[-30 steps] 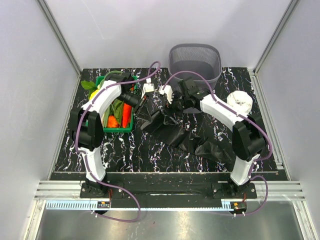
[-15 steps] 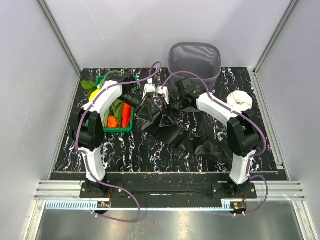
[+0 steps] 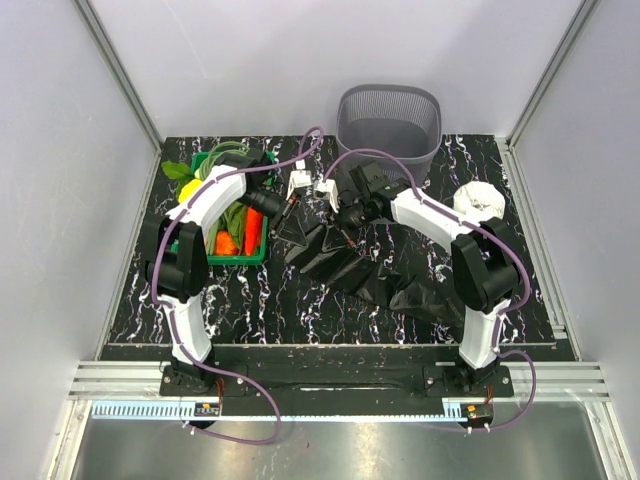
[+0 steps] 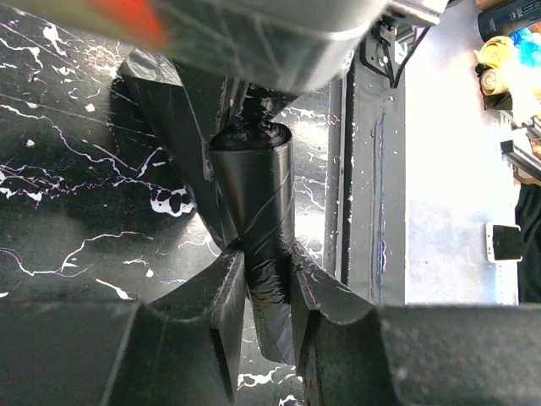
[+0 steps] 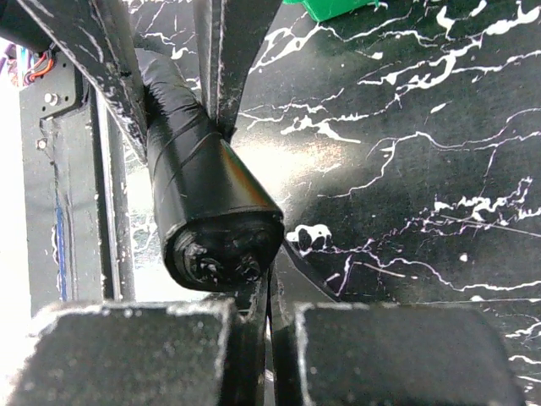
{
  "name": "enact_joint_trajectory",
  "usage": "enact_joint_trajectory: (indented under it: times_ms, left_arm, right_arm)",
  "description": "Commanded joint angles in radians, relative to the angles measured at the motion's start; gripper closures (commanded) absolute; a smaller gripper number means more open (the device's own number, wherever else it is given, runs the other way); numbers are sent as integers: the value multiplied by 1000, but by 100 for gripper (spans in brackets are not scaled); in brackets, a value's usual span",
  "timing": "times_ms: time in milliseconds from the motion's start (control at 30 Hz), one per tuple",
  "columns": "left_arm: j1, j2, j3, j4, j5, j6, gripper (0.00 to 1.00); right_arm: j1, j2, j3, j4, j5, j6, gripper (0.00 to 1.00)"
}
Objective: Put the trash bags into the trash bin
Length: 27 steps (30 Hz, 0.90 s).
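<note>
A black trash bag (image 3: 390, 275) lies spread and wrinkled across the table's middle. My left gripper (image 3: 291, 207) holds its rolled-up end: in the left wrist view the gripper (image 4: 269, 271) is shut on the glossy black roll (image 4: 254, 203). Facing it, my right gripper (image 3: 338, 212) sits at the roll's blunt end (image 5: 221, 245). Its jaws (image 5: 269, 309) are pressed shut, and a thin flap of black film (image 5: 297, 269) runs down into them. The grey mesh trash bin (image 3: 390, 122) stands upright at the back, behind both grippers.
A green crate (image 3: 257, 255) with vegetables stands at the left beside the left arm. A white roll (image 3: 480, 201) lies at the right. The table's metal front rail (image 4: 372, 169) shows past the roll in the left wrist view.
My right gripper has moved left up to the roll's end, and its jaws have gone from wide open to shut. The left gripper has kept its grip and barely moved.
</note>
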Motion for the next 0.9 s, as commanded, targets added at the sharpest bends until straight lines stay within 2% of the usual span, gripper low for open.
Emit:
enact_joint_trajectory:
  times_ms: [0,133,300,567,867]
  left_arm:
    - [4,-66,-35,120,-8,-80,75]
    - [1,-65,-71,267,-134,-196,68]
    - [-1,9,-85,332,-244,-253,69]
    - [-10,66,-166,452,-386,-379,69]
    - [-19,75,-183,502,-380,-408,69]
  right_arm:
    - [5,-53,-31,0,72,39,100]
    - [6,-43,-42,-32,153,80,100]
    - [6,-10,-48,-107,248,100,100]
    - [6,65,-88,-109,319,177,100]
    - [11,149,-78,-126,374,186,100]
